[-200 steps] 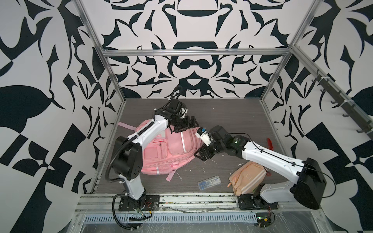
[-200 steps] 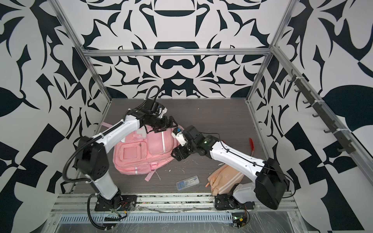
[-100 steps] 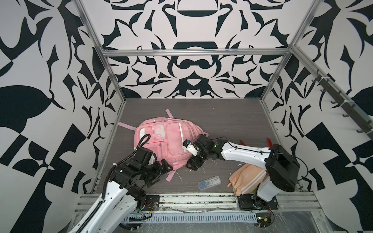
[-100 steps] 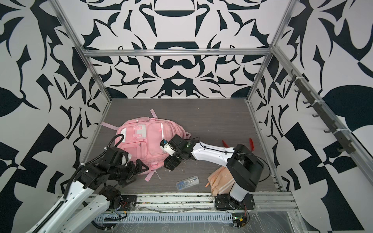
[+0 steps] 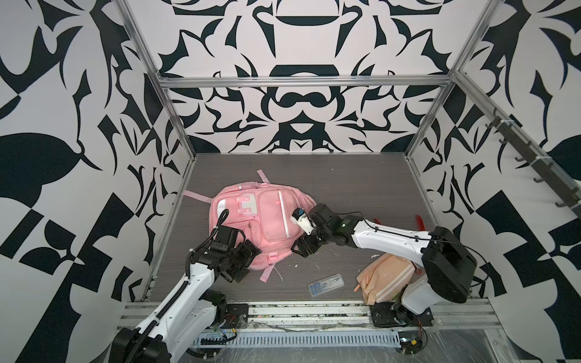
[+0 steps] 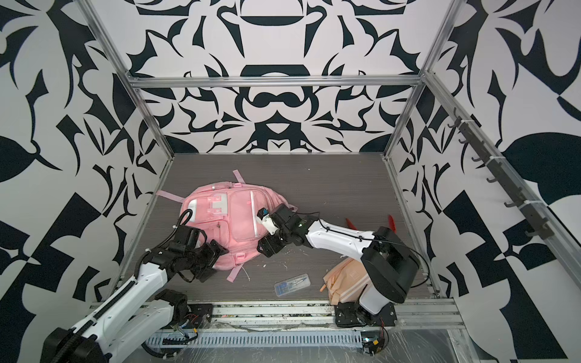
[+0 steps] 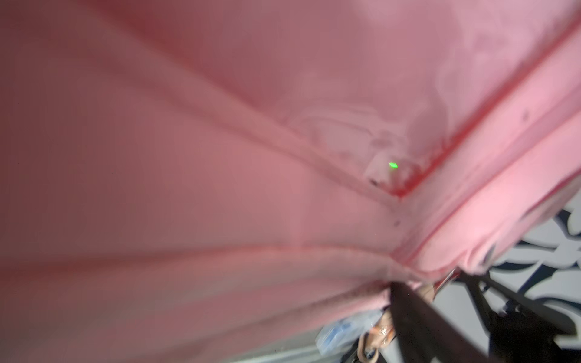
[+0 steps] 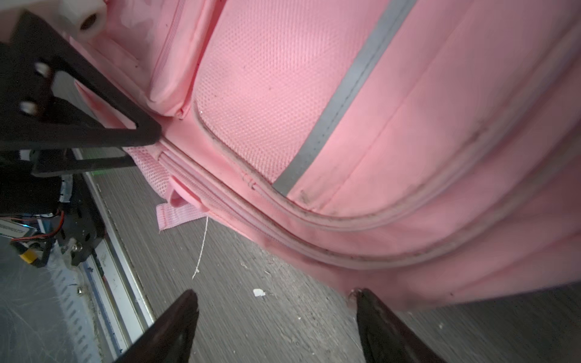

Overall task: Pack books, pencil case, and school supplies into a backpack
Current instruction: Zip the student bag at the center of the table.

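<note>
Both arms are working at the near edge of the pink backpack.
In both top views the backpack (image 5: 267,217) (image 6: 239,217) is lying front-up on the table (image 5: 345,188), left of the frame's centre. The left gripper (image 5: 243,262) is resting against its lower-left corner. Its wrist view is showing mostly blurred pink fabric, so I cannot tell how wide its jaws are standing or whether they are gripping cloth. The right gripper (image 8: 275,297) is sitting at the backpack's lower-right edge, jaws spread wide and holding nothing, with one fingertip (image 8: 361,298) touching the fabric. The pencil case (image 5: 386,276) is lying at lower right beside the right arm's base, and the school supplies (image 5: 326,284) are lying just left of it.
</note>
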Controlling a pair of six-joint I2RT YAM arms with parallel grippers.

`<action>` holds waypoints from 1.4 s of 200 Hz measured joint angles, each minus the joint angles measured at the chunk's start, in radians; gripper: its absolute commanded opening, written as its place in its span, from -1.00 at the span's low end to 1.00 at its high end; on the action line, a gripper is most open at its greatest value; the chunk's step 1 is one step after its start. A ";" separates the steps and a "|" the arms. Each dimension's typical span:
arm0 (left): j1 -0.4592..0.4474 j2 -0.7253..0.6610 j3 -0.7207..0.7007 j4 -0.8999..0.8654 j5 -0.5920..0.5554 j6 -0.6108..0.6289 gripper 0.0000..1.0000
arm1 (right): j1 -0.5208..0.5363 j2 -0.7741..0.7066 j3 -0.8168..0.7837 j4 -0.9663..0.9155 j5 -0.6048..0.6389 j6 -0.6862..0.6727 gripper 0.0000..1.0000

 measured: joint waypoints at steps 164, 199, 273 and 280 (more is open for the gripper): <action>-0.097 0.113 0.340 0.084 0.051 -0.094 -1.00 | -0.001 -0.232 -0.117 0.026 0.031 0.095 0.45; -0.178 0.225 0.441 0.092 0.066 -0.155 -1.00 | -0.004 -0.222 -0.121 0.092 0.014 0.140 0.55; -0.265 0.375 0.599 0.154 0.095 -0.171 -1.00 | -0.102 -0.285 -0.189 0.189 0.144 0.239 0.52; -0.267 0.378 0.599 0.154 0.095 -0.172 -1.00 | -0.112 -0.285 -0.193 0.196 0.155 0.245 0.48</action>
